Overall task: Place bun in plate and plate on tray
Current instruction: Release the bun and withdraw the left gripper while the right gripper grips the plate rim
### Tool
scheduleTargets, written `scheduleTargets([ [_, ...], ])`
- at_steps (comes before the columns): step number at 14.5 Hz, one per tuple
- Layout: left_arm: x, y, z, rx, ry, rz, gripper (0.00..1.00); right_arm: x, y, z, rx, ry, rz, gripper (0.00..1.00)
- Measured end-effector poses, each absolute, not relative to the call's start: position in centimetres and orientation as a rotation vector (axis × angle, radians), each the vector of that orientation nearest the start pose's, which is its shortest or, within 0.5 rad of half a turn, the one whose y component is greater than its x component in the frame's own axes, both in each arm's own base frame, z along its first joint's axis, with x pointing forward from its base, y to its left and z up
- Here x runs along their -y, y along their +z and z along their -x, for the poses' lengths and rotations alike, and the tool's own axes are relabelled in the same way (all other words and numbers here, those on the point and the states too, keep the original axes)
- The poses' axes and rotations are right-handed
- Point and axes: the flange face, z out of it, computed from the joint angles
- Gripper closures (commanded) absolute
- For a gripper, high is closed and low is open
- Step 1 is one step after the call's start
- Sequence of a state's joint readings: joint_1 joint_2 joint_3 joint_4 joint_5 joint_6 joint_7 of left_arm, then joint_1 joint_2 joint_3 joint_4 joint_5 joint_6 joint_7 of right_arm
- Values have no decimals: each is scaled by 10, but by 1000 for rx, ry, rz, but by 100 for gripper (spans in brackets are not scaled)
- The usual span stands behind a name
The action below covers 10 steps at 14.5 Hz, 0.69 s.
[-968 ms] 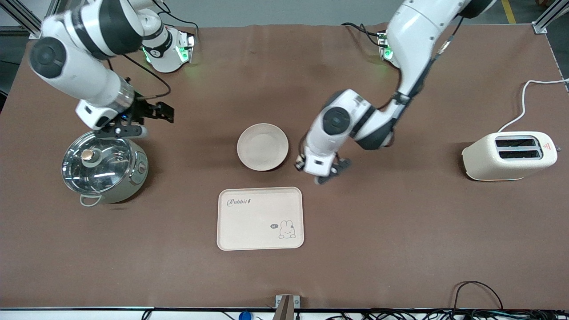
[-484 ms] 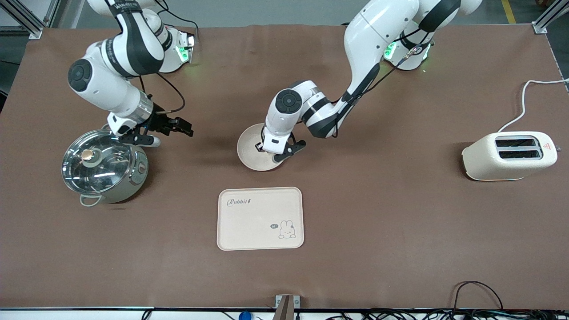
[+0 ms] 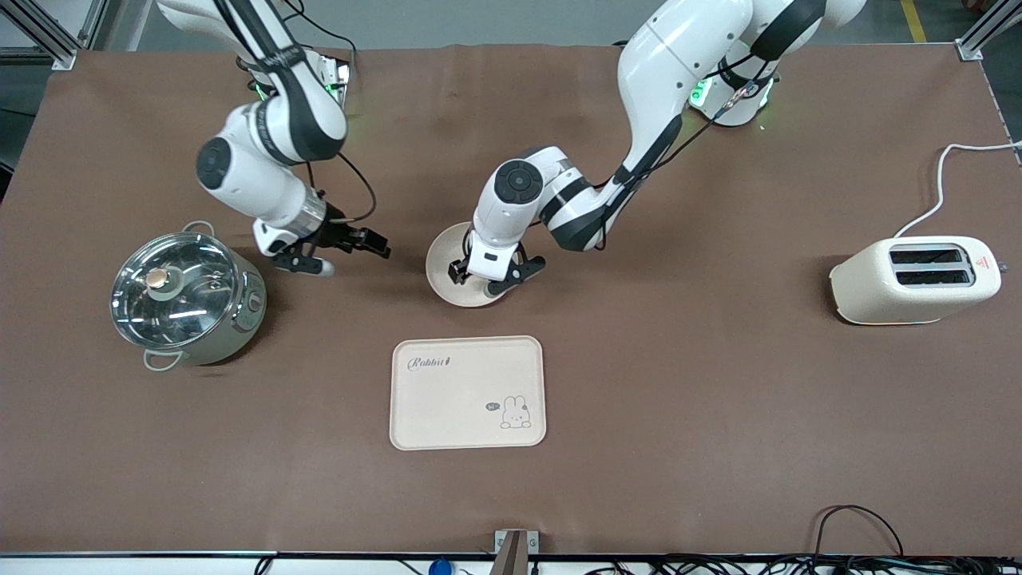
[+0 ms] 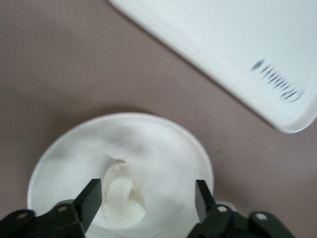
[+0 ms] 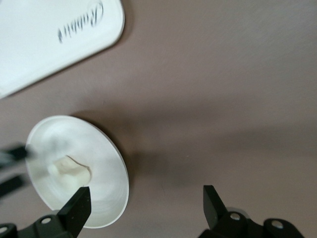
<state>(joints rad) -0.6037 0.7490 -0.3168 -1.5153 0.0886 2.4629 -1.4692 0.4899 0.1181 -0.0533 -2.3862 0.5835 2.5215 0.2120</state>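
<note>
Bare table between plate (image 3: 444, 281) and tray (image 3: 467, 392); left claw (image 3: 487, 281) over the plate.

A brown mat covers the worktop (image 3: 718, 415) almost edge to edge, with faint creases showing across it. Even overhead light throws soft shadows. Along the edge nearest the front camera runs a pale strip with a small metal bracket (image 3: 515, 547) at its middle, and black cables (image 3: 854, 519) loop there toward the left arm's end. Aluminium frame posts (image 3: 978, 36) stand at the corners farthest from that camera. Past the mat lies grey floor with a yellow line (image 3: 913, 20) painted on it.
</note>
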Motion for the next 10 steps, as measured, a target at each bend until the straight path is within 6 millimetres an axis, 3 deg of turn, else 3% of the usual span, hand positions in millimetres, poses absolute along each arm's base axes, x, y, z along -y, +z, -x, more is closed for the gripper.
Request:
scheduleTargets([
  [2,519,318,-515,962,-18,3254,0,-229,252,-455,-315,129,2818,1],
  [5,427,401,-573,897,-121,3215,0,-257,221,-446,-257,68,2861,6],
  [8,334,452,-607,770,-124,3156,0,-286,201,-432,-209,58,2879,17],
  [10,272,481,-624,657,-105,3129,0,-290,200,-432,-202,58,2880,26],
])
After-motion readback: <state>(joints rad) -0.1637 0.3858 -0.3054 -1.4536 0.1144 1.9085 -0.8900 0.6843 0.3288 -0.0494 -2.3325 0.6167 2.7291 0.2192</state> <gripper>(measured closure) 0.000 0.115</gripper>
